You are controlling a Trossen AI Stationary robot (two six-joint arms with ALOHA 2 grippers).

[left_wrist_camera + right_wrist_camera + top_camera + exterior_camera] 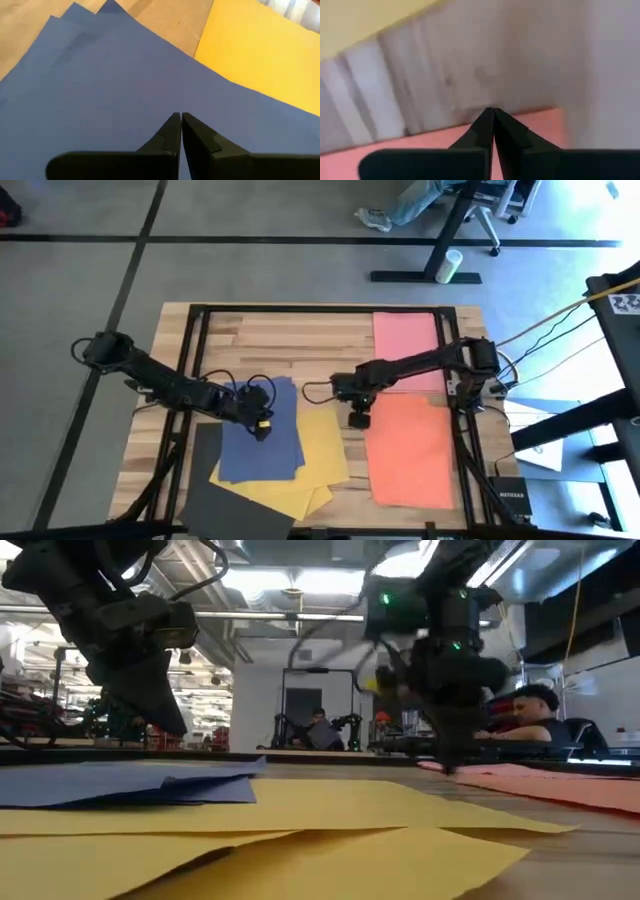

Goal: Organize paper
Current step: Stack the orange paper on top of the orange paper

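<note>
Left hand pinched shut, tips down above the matte navy blue sheets, not touching; right hand likewise closed, holding nothing, at the edge of the orange sheet. Flat rectangular papers spread on the planked wooden counter: yellow sheets under the blue, pink sheet behind the orange, dark grey sheet at the near corner.

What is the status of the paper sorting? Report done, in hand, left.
Done: little; no single stack shows. Pink sheet and orange sheet lie apart on the right; navy sheets, yellow sheets and a dark sheet overlap loosely.
In hand: left tool, shut, over the navy paper; right tool, shut, at the orange sheet's edge.
Left: gathering all sheets.
</note>
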